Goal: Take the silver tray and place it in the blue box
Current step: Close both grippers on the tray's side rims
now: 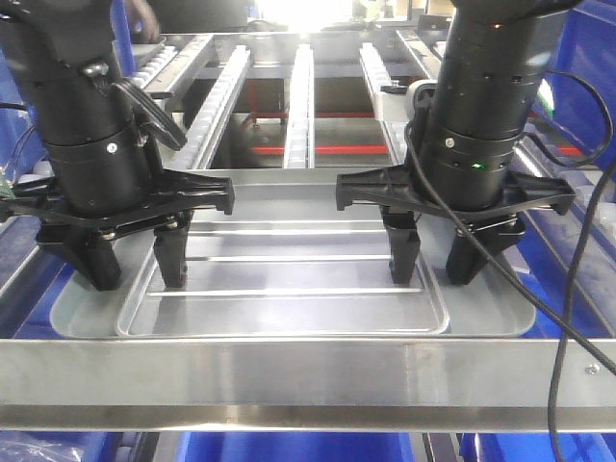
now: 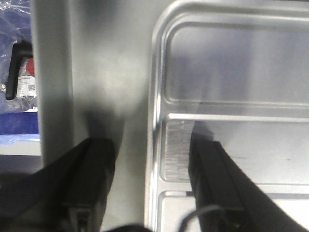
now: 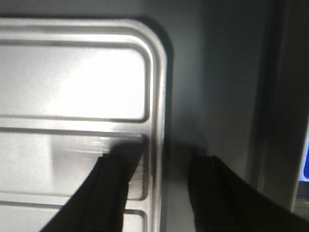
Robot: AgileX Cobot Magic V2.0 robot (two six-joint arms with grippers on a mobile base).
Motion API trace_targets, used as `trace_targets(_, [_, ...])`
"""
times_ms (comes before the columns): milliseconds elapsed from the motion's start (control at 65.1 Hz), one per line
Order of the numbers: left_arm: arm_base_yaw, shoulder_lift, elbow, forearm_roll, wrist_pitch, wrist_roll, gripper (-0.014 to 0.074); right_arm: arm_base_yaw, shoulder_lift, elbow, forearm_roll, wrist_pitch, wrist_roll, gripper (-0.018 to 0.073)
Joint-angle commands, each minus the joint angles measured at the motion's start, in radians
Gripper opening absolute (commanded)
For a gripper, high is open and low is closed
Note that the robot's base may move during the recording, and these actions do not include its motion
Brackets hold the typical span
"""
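Observation:
The silver tray (image 1: 289, 308) lies flat on a larger grey tray (image 1: 77, 308), its ridges running left to right. My left gripper (image 1: 135, 265) is open and straddles the tray's left rim, one finger inside and one outside. In the left wrist view the rim (image 2: 153, 121) runs between the left gripper's fingers (image 2: 152, 166). My right gripper (image 1: 438, 260) is open and straddles the right rim the same way. The right wrist view shows that rim (image 3: 158, 96) between the right gripper's fingers (image 3: 161, 181). Bright blue plastic (image 1: 289, 448) shows below the front rail; I cannot tell if it is the blue box.
A flat steel rail (image 1: 289, 371) crosses the front, just before the trays. Roller tracks (image 1: 300, 96) run away at the back. Blue crates (image 1: 587, 106) stand at the right. Black cables (image 1: 568, 318) hang off the right arm.

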Motion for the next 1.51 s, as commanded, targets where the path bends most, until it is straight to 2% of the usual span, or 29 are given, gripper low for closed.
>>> trace_targets(0, [-0.007, -0.029, -0.018, 0.002, 0.008, -0.004, 0.0262, -0.003, -0.036, -0.027, -0.022, -0.008, -0.011, 0.0414])
trace_targets(108, [-0.007, -0.029, -0.018, 0.002, 0.008, -0.004, 0.023, -0.003, -0.036, -0.027, -0.022, -0.008, -0.011, 0.0414])
trace_targets(231, [-0.007, -0.029, -0.018, 0.002, 0.008, -0.004, 0.0085, -0.003, -0.036, -0.027, -0.022, -0.008, -0.011, 0.0386])
trace_targets(323, [-0.007, -0.029, -0.018, 0.002, 0.008, -0.004, -0.002, -0.003, -0.036, -0.027, -0.022, -0.005, -0.011, 0.0274])
trace_targets(430, [-0.007, -0.029, -0.018, 0.002, 0.008, -0.004, -0.0011, -0.003, -0.036, -0.027, -0.022, -0.003, -0.011, 0.0105])
trace_targets(492, [-0.007, -0.029, -0.018, 0.002, 0.008, -0.004, -0.001, -0.003, -0.036, -0.027, -0.022, -0.003, -0.011, 0.0041])
trace_targets(1122, [-0.004, -0.029, -0.027, 0.005, 0.0, -0.004, -0.001, -0.003, -0.038, -0.028, -0.022, -0.005, -0.011, 0.0057])
trace_targets(1276, [0.002, -0.038, -0.126, 0.01, 0.135, -0.004, -0.001, -0.003, -0.063, -0.084, -0.022, 0.075, -0.011, 0.0057])
trace_targets(1491, [0.002, -0.133, -0.158, 0.021, 0.173, -0.004, -0.001, -0.002, -0.144, -0.126, -0.022, 0.167, -0.011, 0.0057])
